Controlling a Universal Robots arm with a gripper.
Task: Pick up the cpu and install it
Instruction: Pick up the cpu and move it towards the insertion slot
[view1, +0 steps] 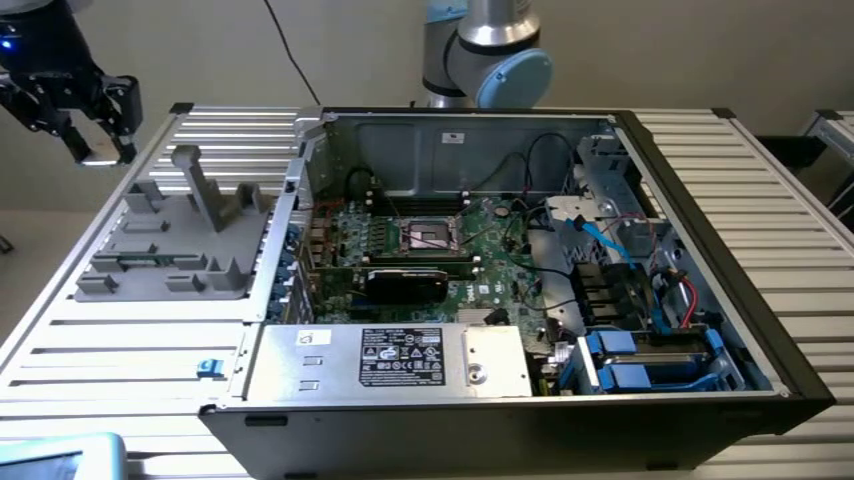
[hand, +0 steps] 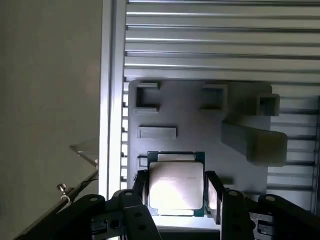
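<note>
The gripper (view1: 96, 148) clamps the cpu (hand: 176, 184) by two opposite edges between its fingers (hand: 141, 187) (silver lid facing the wrist camera), held clear above the grey parts tray (hand: 200, 125) beside the open computer case (view1: 534, 260).

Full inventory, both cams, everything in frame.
cpu: one, silver-grey, green edge, between the fingers
fixture tray: one, grey, on table, exterior view's left of case
PC case: one, black, open, mid-table
motherboard: one, green, inside case
cpu socket: one, metal, mid-motherboard
graphics card: one, black, beside socket
power supply: one, silver, case's near edge
table: one, silver slats, under everything
arm: one, grey with blue cap, behind case
gripper: one, black, fingers shut on cpu
</note>
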